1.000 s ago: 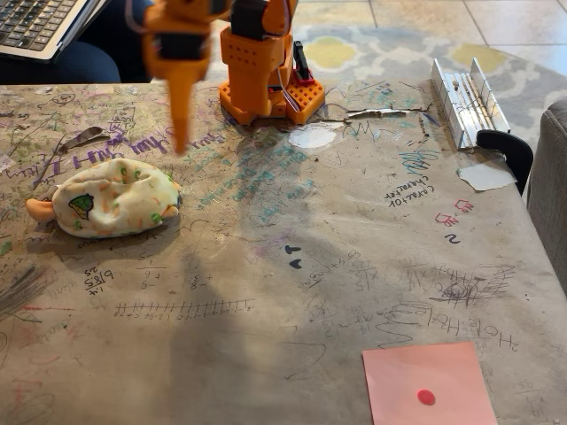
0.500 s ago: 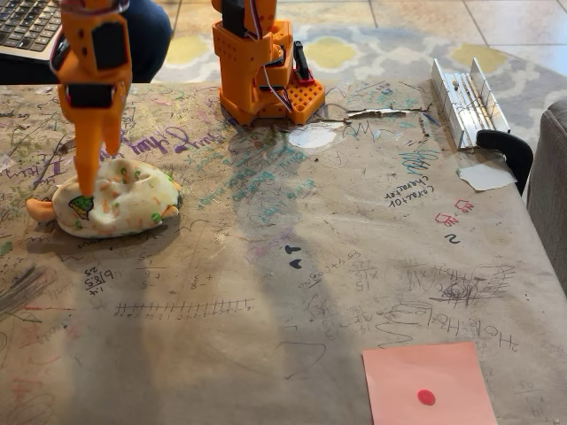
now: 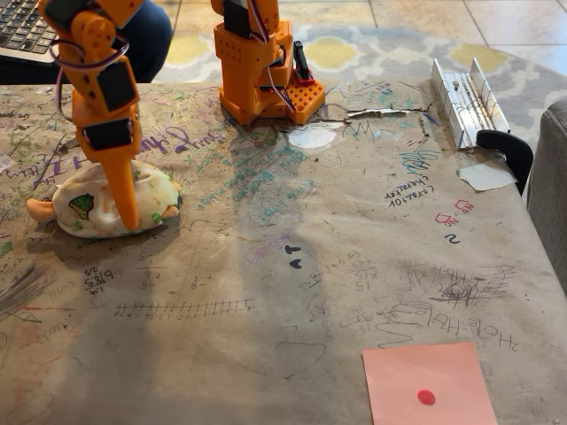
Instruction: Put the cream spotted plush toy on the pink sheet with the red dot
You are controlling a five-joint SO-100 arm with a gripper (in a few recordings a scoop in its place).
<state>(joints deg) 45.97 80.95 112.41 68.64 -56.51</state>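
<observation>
Since it is a soft stuffed shape, the cream spotted plush toy (image 3: pixel 106 205) will likely be light and squashy, giving under the fingers rather than slipping, so a firm pinch across its narrow middle should hold better than a grab at the orange nub on its left end. From the fixed view, the toy lies on its side at the left of the scribbled table (image 3: pixel 292 292), well apart from the pink sheet with the red dot (image 3: pixel 429 383), which sits flat at the bottom right edge with nothing on it. The gripper (image 3: pixel 125 199) points down over the toy's middle, its long orange finger lying in front of the plush with the tip near the toy's lower edge; whether the jaws are spread around the toy or pressed onto it I cannot tell, since one finger alone reads clearly. Compared with half a second earlier, the gripper has moved rightwards from the toy's left part, near the green patch, to its centre and sits lower, while toy and sheet have not shifted.
</observation>
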